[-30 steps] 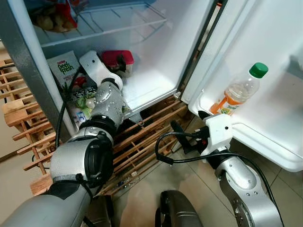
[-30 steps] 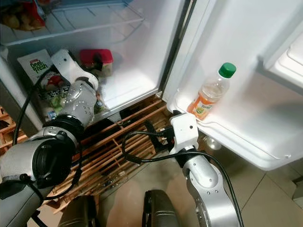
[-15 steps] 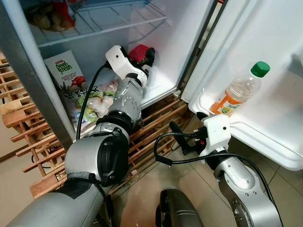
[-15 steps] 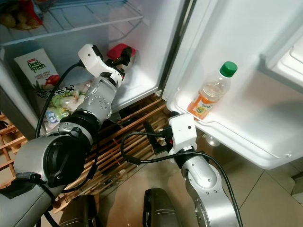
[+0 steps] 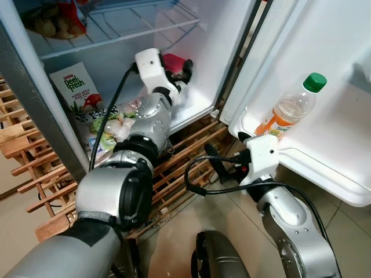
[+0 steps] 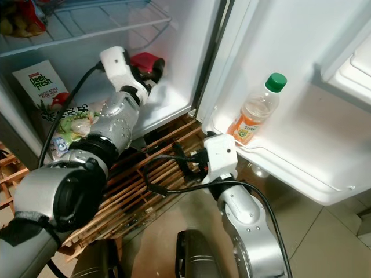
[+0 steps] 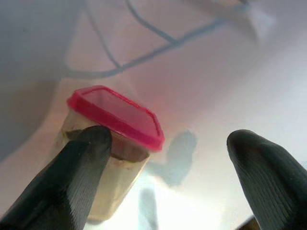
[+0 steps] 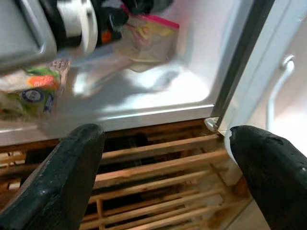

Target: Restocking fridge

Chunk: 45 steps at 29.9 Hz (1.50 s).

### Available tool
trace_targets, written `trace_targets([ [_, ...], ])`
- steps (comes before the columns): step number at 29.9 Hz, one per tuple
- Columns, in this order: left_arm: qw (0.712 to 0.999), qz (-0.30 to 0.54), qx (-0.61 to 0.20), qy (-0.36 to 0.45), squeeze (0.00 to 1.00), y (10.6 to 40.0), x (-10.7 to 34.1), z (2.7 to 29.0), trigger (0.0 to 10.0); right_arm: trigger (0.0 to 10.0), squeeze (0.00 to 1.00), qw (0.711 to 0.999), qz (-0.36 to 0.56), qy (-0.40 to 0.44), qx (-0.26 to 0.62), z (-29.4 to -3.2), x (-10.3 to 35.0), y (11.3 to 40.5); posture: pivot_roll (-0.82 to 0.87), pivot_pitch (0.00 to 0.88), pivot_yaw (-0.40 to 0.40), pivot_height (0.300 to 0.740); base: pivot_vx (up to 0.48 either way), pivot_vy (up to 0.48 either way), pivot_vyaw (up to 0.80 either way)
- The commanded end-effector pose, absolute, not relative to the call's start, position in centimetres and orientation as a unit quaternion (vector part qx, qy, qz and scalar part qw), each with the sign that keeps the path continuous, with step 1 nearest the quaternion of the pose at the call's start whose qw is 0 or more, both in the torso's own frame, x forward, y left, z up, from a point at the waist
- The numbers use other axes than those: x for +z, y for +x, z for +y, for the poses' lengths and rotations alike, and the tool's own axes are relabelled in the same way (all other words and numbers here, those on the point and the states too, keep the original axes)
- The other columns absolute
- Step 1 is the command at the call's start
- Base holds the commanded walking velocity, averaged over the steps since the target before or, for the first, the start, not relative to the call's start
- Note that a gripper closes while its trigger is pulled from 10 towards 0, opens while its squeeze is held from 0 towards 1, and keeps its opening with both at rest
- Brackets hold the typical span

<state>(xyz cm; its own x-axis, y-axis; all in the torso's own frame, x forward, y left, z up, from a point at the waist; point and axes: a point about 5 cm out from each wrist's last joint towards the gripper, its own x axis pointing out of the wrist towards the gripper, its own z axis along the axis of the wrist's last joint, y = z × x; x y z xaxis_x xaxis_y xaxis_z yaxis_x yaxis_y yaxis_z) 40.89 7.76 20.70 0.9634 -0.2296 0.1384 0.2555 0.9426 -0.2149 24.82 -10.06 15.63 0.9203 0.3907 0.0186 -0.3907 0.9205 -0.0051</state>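
Container (image 7: 112,143): translucent plastic tub, faceted sides, flat red lid; located upper centre of the left eye view, on the white fridge floor (image 5: 191,107). Left gripper (image 7: 168,158): fingers spread wide, one touching the tub. Right gripper (image 8: 168,158): wide open, empty, above the wooden slat pallet (image 8: 158,167).

head views were bright, evenly lit; white fridge interior (image 5: 191,35) glowed, mild glare on door liner. left wrist view was washed out, pale haze beyond fingers (image 7: 72,177); fingers themselves soft, out of focus; red-lidded container (image 7: 112,139) beside one fingertip was fairly sharp, cast soft shadow on fridge floor. right wrist view was dimmer: fingers (image 8: 62,177) blurred, bright glare patch on fridge floor beyond them, wooden rack (image 8: 163,177) between them was shaded. slight wide-angle bending at edges.
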Motion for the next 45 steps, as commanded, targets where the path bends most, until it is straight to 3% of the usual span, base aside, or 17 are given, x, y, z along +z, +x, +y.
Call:
trace_targets([
  [1,0.984,-0.094,-0.134,-0.068,0.00,40.8,21.5,8.4,10.0,10.0,0.00,0.983,-0.010,0.011,0.181,-10.6,15.4,25.5,-0.27,0.084,-0.086,0.652,0.000,0.000,0.00],
  [5,0.982,-0.122,-0.138,-0.039,0.00,40.4,21.7,9.9,10.0,10.0,0.00,0.985,-0.005,0.044,0.166,-10.8,15.2,26.5,-0.23,0.072,-0.072,0.652,0.000,0.000,0.00],
  [11,0.976,-0.150,-0.161,0.001,0.00,36.3,21.2,12.1,10.0,10.0,0.00,0.983,-0.004,0.100,0.151,-10.6,14.9,28.8,-0.11,0.031,-0.027,0.652,0.000,0.000,0.00],
  [17,0.970,-0.173,-0.168,0.002,0.00,34.0,21.9,11.7,10.0,10.0,0.00,0.982,-0.011,0.105,0.155,-10.2,14.9,29.6,-0.07,0.007,-0.025,0.652,0.000,0.000,0.00],
  [20,0.974,-0.119,-0.192,0.003,0.00,31.7,20.3,11.0,10.0,10.0,0.00,0.980,-0.014,0.110,0.164,-9.6,14.8,29.8,-0.06,0.000,-0.017,0.652,0.000,0.000,0.00],
  [25,0.976,-0.059,-0.209,0.007,0.00,30.2,18.5,10.5,10.0,10.0,0.00,0.980,-0.015,0.110,0.166,-9.5,14.7,30.0,-0.06,0.000,-0.015,0.652,0.000,0.000,0.00],
  [26,0.984,-0.017,-0.180,0.007,0.00,30.4,17.2,10.9,10.0,10.0,0.00,0.980,-0.016,0.110,0.166,-9.5,14.6,30.1,-0.06,0.000,-0.015,0.652,0.000,0.000,0.00],
  [31,0.992,0.022,-0.120,0.020,0.00,31.8,16.0,11.8,10.0,10.0,0.00,0.980,-0.022,0.109,0.166,-9.5,14.6,30.4,-0.07,0.000,-0.018,0.652,0.000,0.000,0.00],
  [45,0.988,0.139,-0.041,0.060,0.00,36.6,12.5,12.0,10.0,10.0,0.00,0.979,-0.022,0.114,0.167,-9.4,14.6,30.5,-0.11,0.000,-0.022,0.652,0.000,0.000,0.00],
])
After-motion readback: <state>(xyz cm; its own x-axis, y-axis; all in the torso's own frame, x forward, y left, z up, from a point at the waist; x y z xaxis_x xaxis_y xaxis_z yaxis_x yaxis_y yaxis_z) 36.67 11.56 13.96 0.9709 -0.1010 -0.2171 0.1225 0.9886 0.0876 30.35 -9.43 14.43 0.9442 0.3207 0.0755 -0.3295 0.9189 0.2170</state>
